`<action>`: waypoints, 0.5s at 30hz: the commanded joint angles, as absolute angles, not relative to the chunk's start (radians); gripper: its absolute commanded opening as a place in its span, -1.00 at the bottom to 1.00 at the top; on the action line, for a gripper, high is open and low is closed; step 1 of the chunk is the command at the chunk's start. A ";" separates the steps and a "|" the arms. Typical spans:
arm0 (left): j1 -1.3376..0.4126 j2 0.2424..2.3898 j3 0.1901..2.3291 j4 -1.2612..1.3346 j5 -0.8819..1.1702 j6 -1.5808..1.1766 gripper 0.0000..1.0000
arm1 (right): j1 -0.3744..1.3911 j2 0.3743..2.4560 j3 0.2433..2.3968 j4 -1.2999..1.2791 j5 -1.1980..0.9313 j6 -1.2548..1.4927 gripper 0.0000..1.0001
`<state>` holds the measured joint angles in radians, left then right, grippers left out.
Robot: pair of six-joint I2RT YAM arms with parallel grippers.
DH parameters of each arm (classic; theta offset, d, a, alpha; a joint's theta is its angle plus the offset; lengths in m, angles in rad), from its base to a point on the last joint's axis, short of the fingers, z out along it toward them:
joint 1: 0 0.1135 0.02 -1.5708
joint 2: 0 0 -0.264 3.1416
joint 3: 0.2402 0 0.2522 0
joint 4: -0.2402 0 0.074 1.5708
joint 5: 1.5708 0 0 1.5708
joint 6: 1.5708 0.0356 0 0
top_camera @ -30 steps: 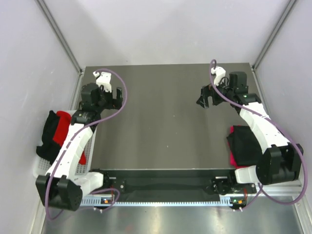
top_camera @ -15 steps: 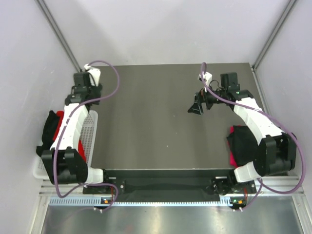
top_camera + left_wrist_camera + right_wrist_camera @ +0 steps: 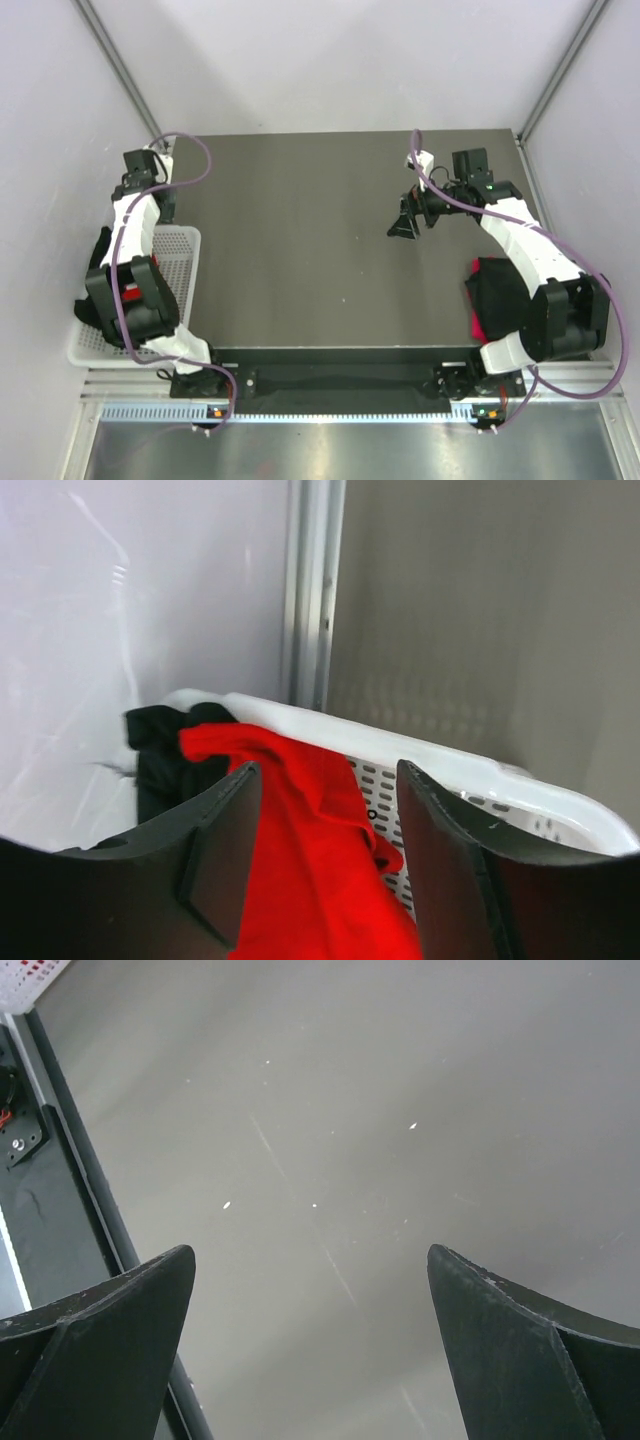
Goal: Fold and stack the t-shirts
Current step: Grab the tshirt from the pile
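Beside the wall point(image 3: 120, 580), the left fingers point(image 3: 225, 860) gape over the basket point(image 3: 450, 765) rim and red t-shirt point(image 3: 320, 860). The right fingers point(image 3: 100, 1330) gape above the worktop point(image 3: 400, 1080).

The left arm swings leftward off the tabletop point(image 3: 320, 270). The left claw point(image 3: 140, 185), a second ago above the far-left part of the surface, now hangs open over the far end of the white basket point(image 3: 183, 262), with the red t-shirt point(image 3: 300, 870) beneath it. Its elbow moves away from the near edge, uncovering more basket mesh. The right claw point(image 3: 404, 222) has shifted slightly inward and nearer.
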<state>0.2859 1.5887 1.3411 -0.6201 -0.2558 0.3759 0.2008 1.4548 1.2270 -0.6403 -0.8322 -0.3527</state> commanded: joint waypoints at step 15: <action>0.341 1.589 1.236 -0.633 -0.324 0.410 -0.04 | 0.209 1.454 1.264 -0.658 -0.868 -0.407 0.99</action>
<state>0.3382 1.6470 1.2560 -0.6292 -0.2985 0.3973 0.2008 1.4540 1.2270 -0.6594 -0.8326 -0.3756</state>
